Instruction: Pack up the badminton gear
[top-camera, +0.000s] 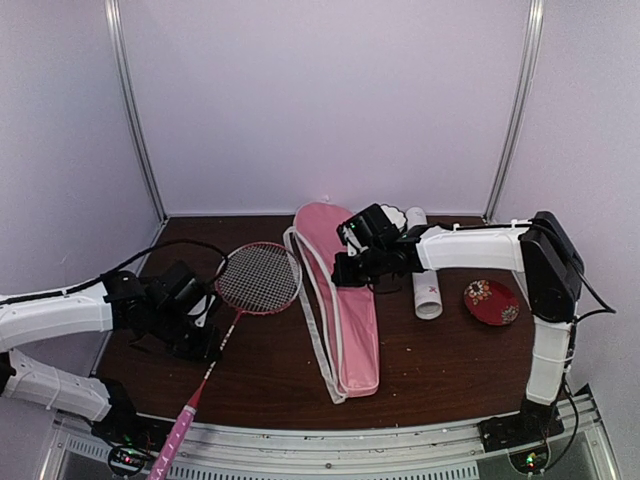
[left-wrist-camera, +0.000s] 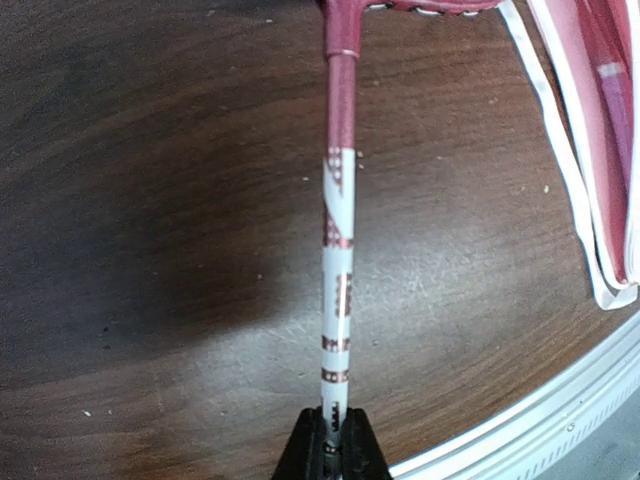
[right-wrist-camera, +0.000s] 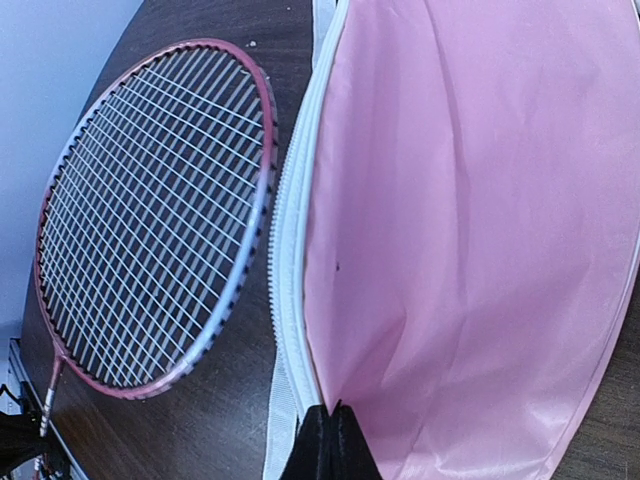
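Note:
One racket lies left of the long pink cover, its pink handle reaching past the table's front edge. My left gripper is shut on its white shaft. My right gripper is shut on the cover's pink fabric just inside its white zipper edge; the racket head lies left of it. The white tube lies right of the cover, partly hidden by my right arm. A second racket and the shuttlecocks are not in view.
A red patterned round dish sits at the right, near my right arm's upright link. A metal rail runs along the table's front edge. Pale walls close in the back and sides.

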